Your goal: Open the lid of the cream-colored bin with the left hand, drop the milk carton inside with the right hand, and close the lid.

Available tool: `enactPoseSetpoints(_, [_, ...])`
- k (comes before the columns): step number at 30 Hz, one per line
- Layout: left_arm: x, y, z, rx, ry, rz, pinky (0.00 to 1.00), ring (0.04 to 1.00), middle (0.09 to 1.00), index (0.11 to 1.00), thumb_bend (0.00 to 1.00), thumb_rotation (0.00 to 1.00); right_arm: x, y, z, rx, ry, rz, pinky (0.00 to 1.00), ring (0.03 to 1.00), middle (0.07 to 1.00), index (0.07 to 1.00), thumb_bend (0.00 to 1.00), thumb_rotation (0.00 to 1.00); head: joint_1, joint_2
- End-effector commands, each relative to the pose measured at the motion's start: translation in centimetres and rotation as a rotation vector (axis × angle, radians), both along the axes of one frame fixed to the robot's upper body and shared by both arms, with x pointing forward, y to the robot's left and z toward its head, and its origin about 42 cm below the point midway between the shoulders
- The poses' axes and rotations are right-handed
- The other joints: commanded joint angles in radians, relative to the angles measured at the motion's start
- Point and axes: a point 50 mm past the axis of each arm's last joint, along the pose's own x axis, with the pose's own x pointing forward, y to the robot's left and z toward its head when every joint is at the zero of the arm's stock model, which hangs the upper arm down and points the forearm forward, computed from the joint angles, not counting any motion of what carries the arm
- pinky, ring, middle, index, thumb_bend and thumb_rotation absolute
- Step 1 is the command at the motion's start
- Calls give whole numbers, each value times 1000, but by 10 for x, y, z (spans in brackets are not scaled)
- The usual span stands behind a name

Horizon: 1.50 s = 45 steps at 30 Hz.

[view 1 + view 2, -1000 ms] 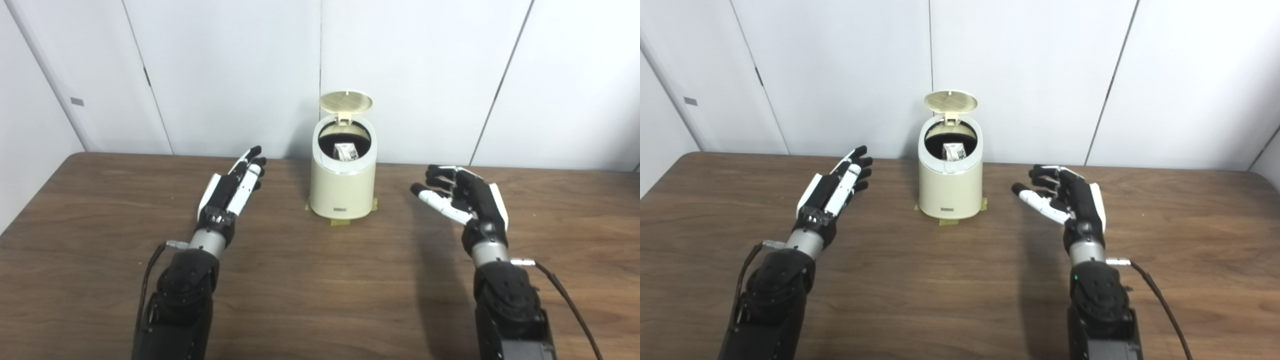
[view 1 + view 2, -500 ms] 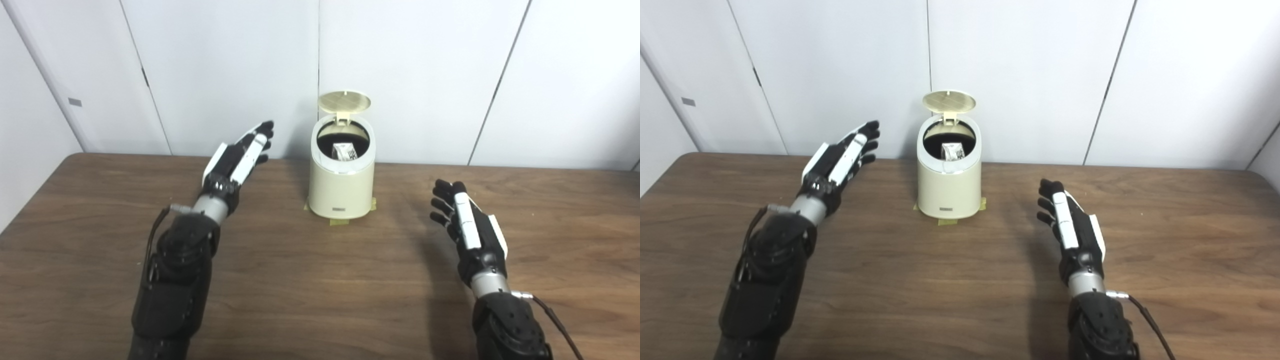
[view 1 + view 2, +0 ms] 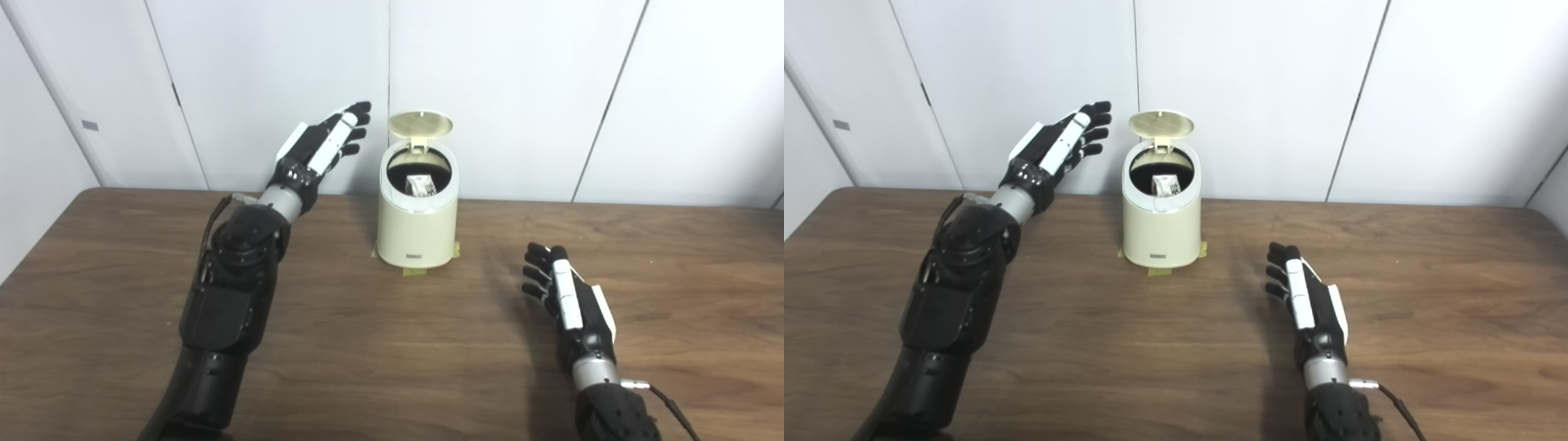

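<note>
The cream-colored bin (image 3: 416, 226) stands at the back middle of the table, on bits of yellow tape. Its round lid (image 3: 420, 124) is tipped up and back, so the mouth is uncovered. The white milk carton (image 3: 421, 185) lies inside the bin, partly hidden by the rim. My left hand (image 3: 321, 146) is raised to lid height, just left of the lid and apart from it, fingers stretched and open. My right hand (image 3: 566, 300) hovers low over the table to the right of the bin, open and holding nothing.
The brown wooden table (image 3: 380, 343) runs to a white panelled wall (image 3: 520, 92) right behind the bin. A cable (image 3: 670, 407) trails from the right wrist. The table's left edge (image 3: 37, 245) is near the left arm.
My left hand has risen and moved right, from about the height of the bin's mouth to beside the raised lid. My right hand has drawn back toward the front and turned edge-up. Bin, lid and carton are unmoved.
</note>
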Motion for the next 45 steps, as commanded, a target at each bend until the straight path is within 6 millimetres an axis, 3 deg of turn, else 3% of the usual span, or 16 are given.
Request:
enactPoseSetpoints(1, [10,-10,40,2,-107,-28,905,910,910,901,483,881,4,1,16,-19,-107,11,772,840,854,845,441,1000,1,0])
enactPoseSetpoints(11, [33,-32,56,137,-169,-93,888,905,895,894,434,886,1,1,8,-107,-108,31,678,800,841,858,453,999,12,-11])
enactPoseSetpoints(14, [39,-36,57,190,-198,-101,881,909,893,901,461,876,2,1,8,-109,-107,29,668,782,824,857,441,995,12,-12])
enactPoseSetpoints(23, [53,-47,58,307,-244,-97,949,951,892,904,457,871,3,2,4,-139,-108,38,590,726,773,863,442,1000,32,-37])
enactPoseSetpoints(29, [51,-52,61,401,-269,-95,988,954,856,873,417,951,1,4,4,-139,-87,49,599,704,750,861,381,1000,33,-46])
enactPoseSetpoints(33, [48,-52,66,486,-296,-108,1000,941,849,860,422,991,1,5,1,-137,-87,60,600,712,756,865,420,1000,31,-44])
enactPoseSetpoints(38, [46,-50,69,524,-321,-130,953,909,834,846,391,980,1,5,1,-127,-77,56,598,704,755,869,414,1000,27,-42])
enactPoseSetpoints(42, [40,-48,69,636,-384,-116,828,841,808,809,436,970,2,4,0,-128,-70,50,596,700,749,872,405,1000,27,-39])
enactPoseSetpoints(45, [33,-47,69,715,-427,-127,770,812,805,794,415,924,3,4,-1,-129,-65,50,596,696,748,875,405,1000,26,-37])
